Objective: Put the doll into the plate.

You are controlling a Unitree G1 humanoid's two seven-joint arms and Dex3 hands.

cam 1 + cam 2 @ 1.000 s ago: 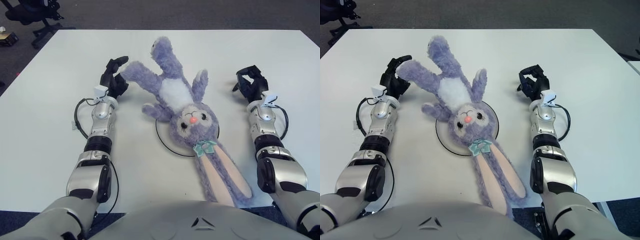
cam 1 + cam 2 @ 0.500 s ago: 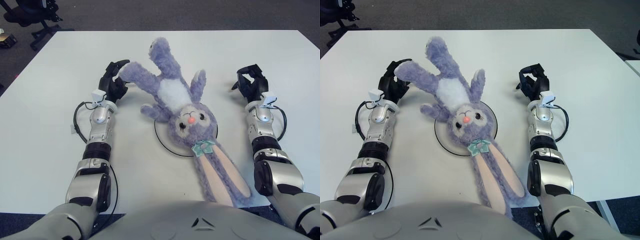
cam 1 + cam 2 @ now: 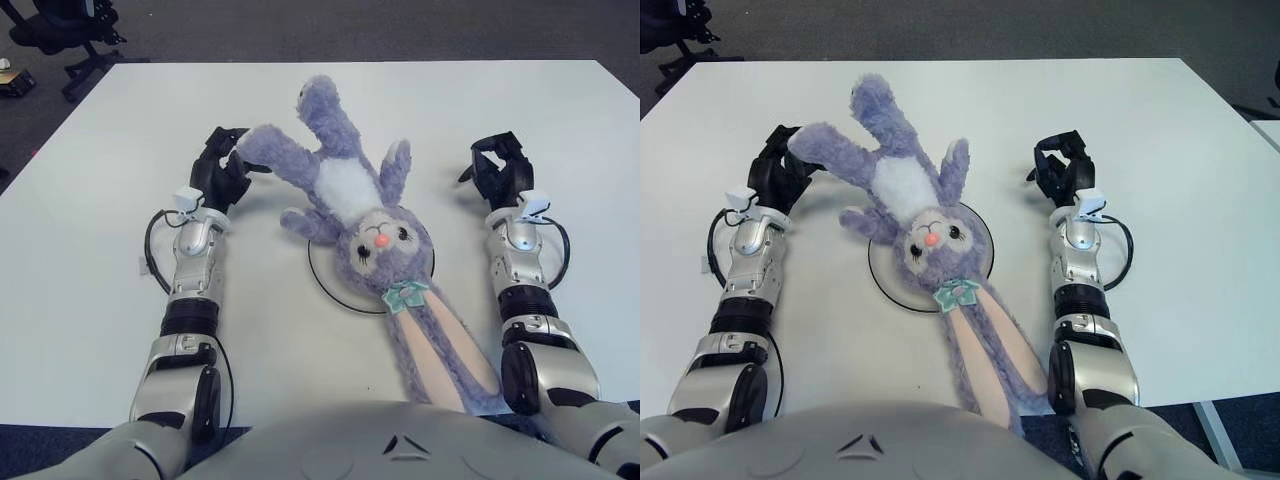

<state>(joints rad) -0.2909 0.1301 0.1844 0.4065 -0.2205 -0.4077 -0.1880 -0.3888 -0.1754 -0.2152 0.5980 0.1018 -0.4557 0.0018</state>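
While the doll (image 3: 372, 235) has barely shifted since the earlier frames, both arms have drawn slightly back toward the robot and the view has tilted a touch. Left robot hand (image 3: 222, 165) sits at the tip of the doll's outstretched purple limb, black fingers curled around it, touching the fur; whether it truly grips or just cups is hard to tell. Right robot hand (image 3: 497, 170) is well apart from the doll, off to its right, fingers curled loosely, holding nothing. Doll: fluffy lavender plush rabbit, white belly patch, pink nose, teal bow at the base of the ears, long ears with smooth peach lining trailing toward the robot body. Its head lies over the plate (image 3: 322, 278), a thin flat white disc with a dark rim, mostly covered; torso and limbs spill off beyond it, toward the left robot hand. Surface (image 3: 100, 200) is smooth matte white. Forearms are glossy silver with black joints and cables.
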